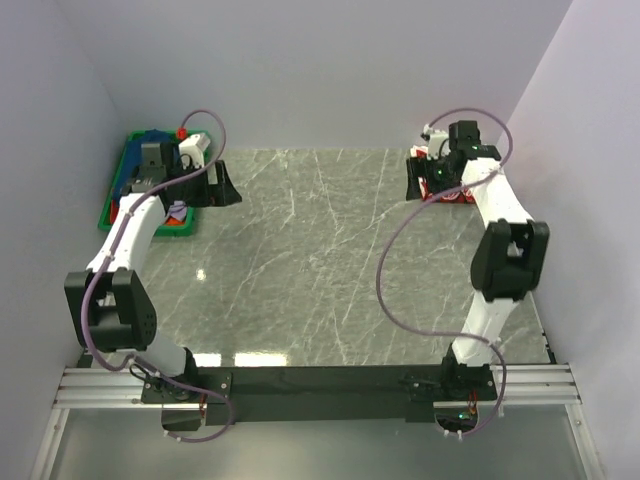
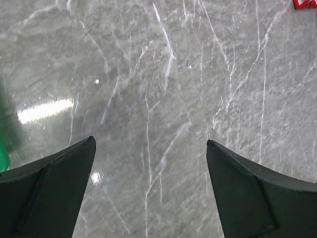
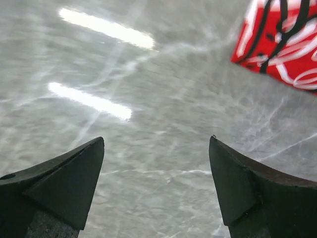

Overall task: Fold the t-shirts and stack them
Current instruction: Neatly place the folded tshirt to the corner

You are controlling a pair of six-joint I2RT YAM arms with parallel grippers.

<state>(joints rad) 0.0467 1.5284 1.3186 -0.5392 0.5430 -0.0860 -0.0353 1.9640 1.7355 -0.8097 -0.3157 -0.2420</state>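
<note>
A red t-shirt (image 1: 457, 197) with white and black print lies folded at the table's far right, partly hidden under my right arm. In the right wrist view the red t-shirt (image 3: 283, 43) is at the upper right, past the fingertips. My right gripper (image 3: 157, 138) (image 1: 415, 181) stands open over bare marble just left of it, holding nothing. My left gripper (image 2: 149, 140) (image 1: 222, 185) is also open and empty above bare table, beside the green crate (image 1: 113, 192). Dark blue cloth (image 1: 152, 134) shows in the crate. A red corner (image 2: 303, 4) of the shirt shows far off in the left wrist view.
The green crate sits at the far left against the wall, with my left arm reaching over it. White walls close in the table on the left, back and right. The arms' bases and a metal rail (image 1: 320, 385) run along the near edge.
</note>
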